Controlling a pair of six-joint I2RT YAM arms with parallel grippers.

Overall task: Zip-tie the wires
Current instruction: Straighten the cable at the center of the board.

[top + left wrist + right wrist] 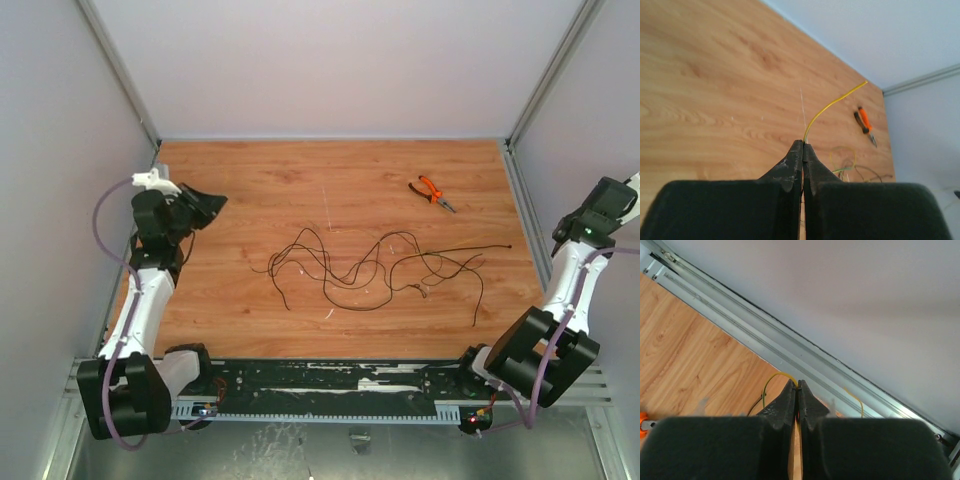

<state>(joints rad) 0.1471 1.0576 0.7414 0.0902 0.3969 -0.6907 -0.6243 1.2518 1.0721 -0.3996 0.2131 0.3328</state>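
Observation:
The wires [370, 265] lie as a loose dark tangle of loops in the middle of the wooden table [250, 170]. Part of the tangle shows low right in the left wrist view [850, 167]. My left gripper [218, 200] hovers at the table's left side, well clear of the tangle. Its jaws are closed [803, 145], and a thin yellow wire strand [832, 104] sticks out from the tips. My right gripper [610, 198] is off the table's right edge. Its jaws are closed too [797, 385], with a yellow strand [772, 379] looping out of the tips.
Orange-handled pliers [432, 192] lie at the back right, also seen in the left wrist view [865, 125]. A thin pale strip [325, 205] lies behind the tangle. Walls and metal rails [765, 335] close in the table.

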